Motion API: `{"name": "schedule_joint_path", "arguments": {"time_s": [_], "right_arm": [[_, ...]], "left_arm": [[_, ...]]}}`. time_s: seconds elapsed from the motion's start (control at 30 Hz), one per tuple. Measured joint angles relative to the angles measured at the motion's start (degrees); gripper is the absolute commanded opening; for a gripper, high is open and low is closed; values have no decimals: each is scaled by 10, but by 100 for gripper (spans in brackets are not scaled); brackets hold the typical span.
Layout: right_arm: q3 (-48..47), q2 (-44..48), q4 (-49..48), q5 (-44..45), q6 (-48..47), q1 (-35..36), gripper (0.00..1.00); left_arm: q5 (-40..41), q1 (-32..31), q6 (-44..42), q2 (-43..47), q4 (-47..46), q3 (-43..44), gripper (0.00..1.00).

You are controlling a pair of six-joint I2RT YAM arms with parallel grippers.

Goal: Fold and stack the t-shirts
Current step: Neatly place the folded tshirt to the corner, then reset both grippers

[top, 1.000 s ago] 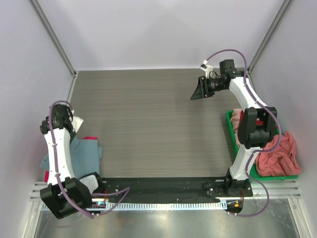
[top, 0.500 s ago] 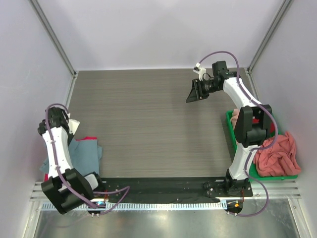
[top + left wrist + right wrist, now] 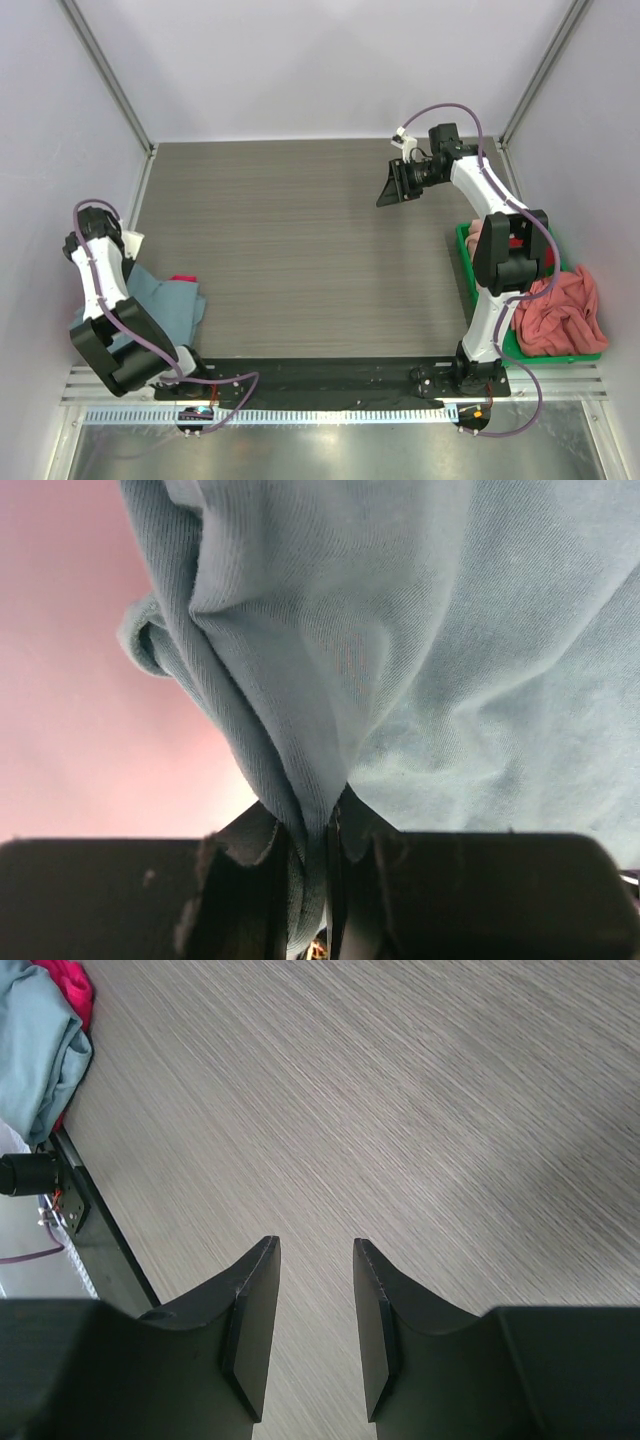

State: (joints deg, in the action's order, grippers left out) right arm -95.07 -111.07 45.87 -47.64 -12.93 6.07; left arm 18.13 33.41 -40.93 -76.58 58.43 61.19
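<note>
Left gripper (image 3: 318,832): fingers (image 3: 255,865) closed on a bunched fold of the grey-blue t-shirt (image 3: 450,680), the cloth pinched between the two pads and spreading away from them across most of the wrist view. Grey-blue t-shirt, top view (image 3: 168,302): folded and mostly flat at the left edge of the table (image 3: 300,230), near the front, under the left arm. Red t-shirt (image 3: 182,279): only a small patch shows, touching the far edge of the grey-blue t-shirt. Right gripper (image 3: 392,186): over the far right part of the table, well apart from the t-shirts; its fingers (image 3: 255,1320) stand parted with nothing between them, bare tabletop below. Green bin (image 3: 464,262): at the right edge of the table, beside the right arm. Salmon-pink t-shirt (image 3: 565,315): crumpled in the bin, spilling over its right rim; more pink cloth (image 3: 480,238) lies at the bin's far end.
</note>
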Motion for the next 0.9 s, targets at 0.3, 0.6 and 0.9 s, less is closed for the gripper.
{"name": "schedule_joint_path", "arguments": {"time_s": [0.3, 0.6, 0.9], "right_arm": [[0, 0, -2, 7, 0, 0, 45], [-16, 2, -12, 79, 0, 11, 100], [-30, 53, -148, 316, 108, 37, 100]], "left_arm": [[-52, -4, 21, 44, 24, 73, 80], [-210, -74, 126, 74, 14, 247, 87], [-294, -227, 268, -50, -40, 194, 100]]}}
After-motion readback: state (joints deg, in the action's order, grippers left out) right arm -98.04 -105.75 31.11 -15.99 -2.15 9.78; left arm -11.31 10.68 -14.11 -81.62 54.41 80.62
